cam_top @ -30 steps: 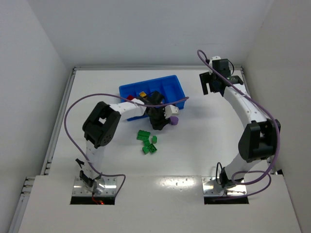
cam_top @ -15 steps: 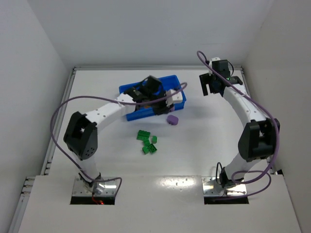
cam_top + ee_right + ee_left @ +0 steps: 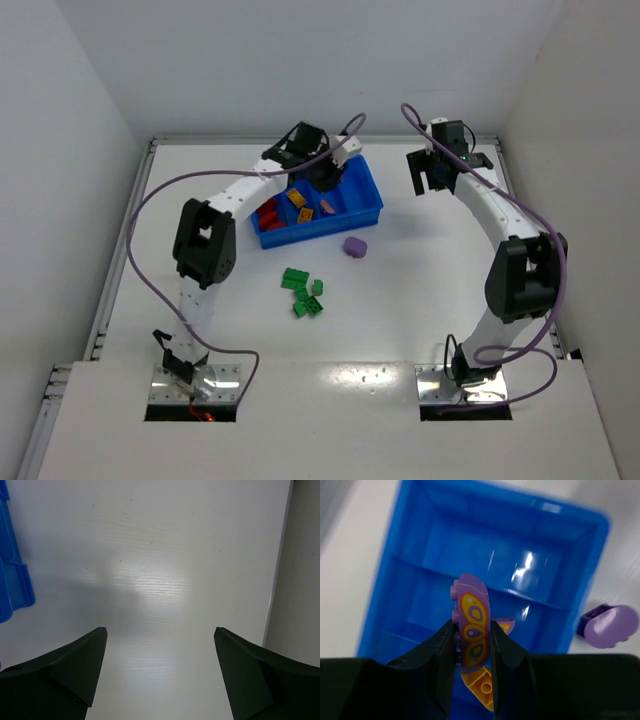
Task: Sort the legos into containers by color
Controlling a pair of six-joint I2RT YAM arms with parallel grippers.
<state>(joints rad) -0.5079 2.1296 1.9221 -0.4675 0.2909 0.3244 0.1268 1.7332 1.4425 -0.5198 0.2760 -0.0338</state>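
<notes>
One purple lego [image 3: 471, 607] with yellow spots is pinched in the left hand [image 3: 472, 632]. The two fingers squeeze its flat sides, so the hand is closed on it. The lego stands on end, with its long side pointing to the top of the wrist picture.

It hangs over the blue tray [image 3: 320, 229], which is in the upper middle of the top picture. A small purple bit [image 3: 506, 625] peeks out just right of the held lego, down in one box of the tray. I think that is the box for purple. A yellow lego [image 3: 479, 686] shows lower in the wrist picture and seems to be in the next box.

To drop it right, the hand likely only has to open, or slide a tiny bit first. If it lets go in the wrong spot, the lego may land with the yellow ones.

The right hand [image 3: 160, 629] is wide open and holds nothing. It hangs over bare table [image 3: 150, 555] at the upper right of the top picture, well apart from the tray.

More legos lie on the table. A round purple one [image 3: 355, 246] is just below the tray's lower right corner. Some green ones [image 3: 303, 293] are bunched lower down. Both are nearer the left hand.
</notes>
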